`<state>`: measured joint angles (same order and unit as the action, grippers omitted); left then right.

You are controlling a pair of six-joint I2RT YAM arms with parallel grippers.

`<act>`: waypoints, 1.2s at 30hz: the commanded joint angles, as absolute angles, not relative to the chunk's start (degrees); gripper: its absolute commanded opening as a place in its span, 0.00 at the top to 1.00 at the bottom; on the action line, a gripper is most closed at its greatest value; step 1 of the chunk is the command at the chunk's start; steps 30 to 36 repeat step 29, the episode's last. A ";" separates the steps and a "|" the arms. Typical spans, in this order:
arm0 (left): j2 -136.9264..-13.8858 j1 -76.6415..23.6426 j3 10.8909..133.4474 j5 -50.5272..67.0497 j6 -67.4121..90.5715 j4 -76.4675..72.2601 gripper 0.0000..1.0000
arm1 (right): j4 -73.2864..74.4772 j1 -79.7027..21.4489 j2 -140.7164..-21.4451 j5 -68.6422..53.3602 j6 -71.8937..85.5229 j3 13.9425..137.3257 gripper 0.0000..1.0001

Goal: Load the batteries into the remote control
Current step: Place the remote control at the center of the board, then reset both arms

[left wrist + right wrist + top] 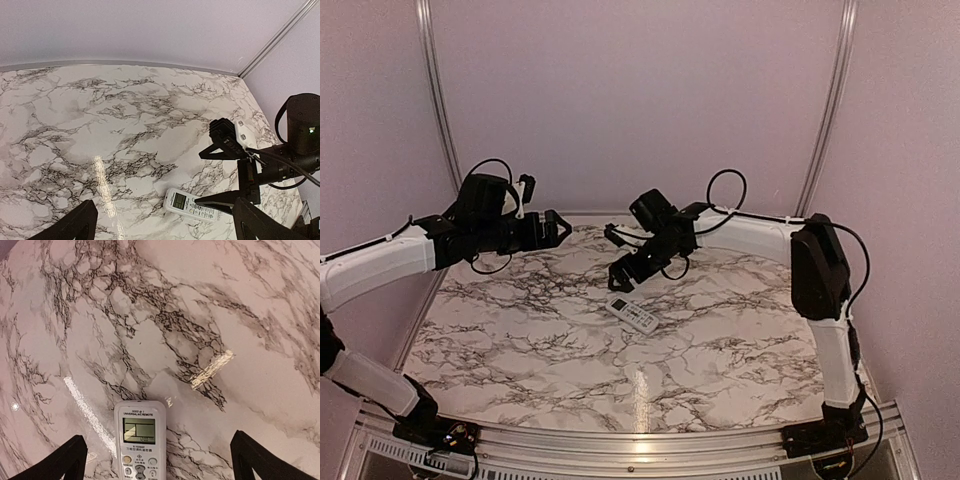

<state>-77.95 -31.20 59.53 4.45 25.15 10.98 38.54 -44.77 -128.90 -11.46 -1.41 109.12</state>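
The white remote control lies face up on the marble tabletop, display and buttons showing. My right gripper hovers just above its far end, open, with nothing between the fingers. In the right wrist view the remote control sits between the spread fingers of the right gripper, nearer the left one, touching neither. My left gripper hangs open over the back left of the table, well apart from the remote. The left wrist view shows the remote control under the right gripper. The batteries are out of view.
Pale walls with metal corner rails close in the back and sides of the table. The right arm's white forearm reaches in from the right at mid height. A raised metal rim runs along the near edge.
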 commanded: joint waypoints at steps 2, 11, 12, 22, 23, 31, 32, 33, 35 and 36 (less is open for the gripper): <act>-80.96 -29.82 69.74 0.53 22.15 16.46 0.01 | 24.46 -38.00 -115.19 -15.87 2.95 101.05 0.01; -84.40 -25.51 75.61 -7.69 21.27 24.10 0.01 | 4.73 -23.52 -95.32 -21.47 9.70 72.78 0.01; -83.92 -24.56 73.87 -7.96 21.72 23.62 0.01 | 2.44 -21.74 -93.54 -22.16 10.52 69.53 0.01; -78.96 -21.16 54.88 -5.36 26.40 12.92 0.01 | -7.21 -16.24 -86.85 -25.92 12.97 53.80 0.01; -78.56 -20.90 53.80 -4.88 26.47 11.93 0.01 | -7.79 -16.18 -86.90 -26.14 13.38 53.26 0.01; -76.01 -20.41 51.86 -5.30 25.95 8.98 0.01 | -10.41 -16.18 -86.97 -26.35 15.34 52.32 0.01; -76.01 -20.41 51.86 -5.30 25.95 8.98 0.01 | -10.41 -16.18 -86.97 -26.35 15.34 52.32 0.01; -76.01 -20.41 51.86 -5.30 25.95 8.98 0.01 | -10.41 -16.18 -86.97 -26.35 15.34 52.32 0.01; -76.01 -20.41 51.86 -5.30 25.95 8.98 0.01 | -10.41 -16.18 -86.97 -26.35 15.34 52.32 0.01; -76.01 -20.41 51.86 -5.30 25.95 8.98 0.01 | -10.41 -16.18 -86.97 -26.35 15.34 52.32 0.01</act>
